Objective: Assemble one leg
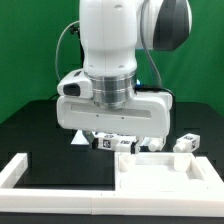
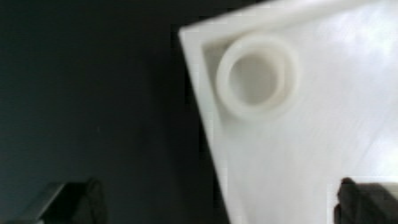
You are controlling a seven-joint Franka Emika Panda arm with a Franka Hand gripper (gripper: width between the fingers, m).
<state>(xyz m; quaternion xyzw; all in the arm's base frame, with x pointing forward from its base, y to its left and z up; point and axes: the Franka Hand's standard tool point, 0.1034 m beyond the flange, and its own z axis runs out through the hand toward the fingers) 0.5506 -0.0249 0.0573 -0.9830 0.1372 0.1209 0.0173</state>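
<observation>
My end effector (image 2: 217,206) hangs open, its fingers (image 2: 68,204) wide apart and gripping nothing, above a corner of the white tray (image 2: 302,130) and its round socket (image 2: 254,78). One leg (image 1: 185,143) sits on the desk (image 1: 40,130) just beside the tray's far corner. Other legs (image 1: 105,143) lie below my wrist.

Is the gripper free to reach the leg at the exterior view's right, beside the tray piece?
Probably yes. That leg lies alone on the dark table with nothing over it, and the gripper is open and empty above the tray piece.
</observation>
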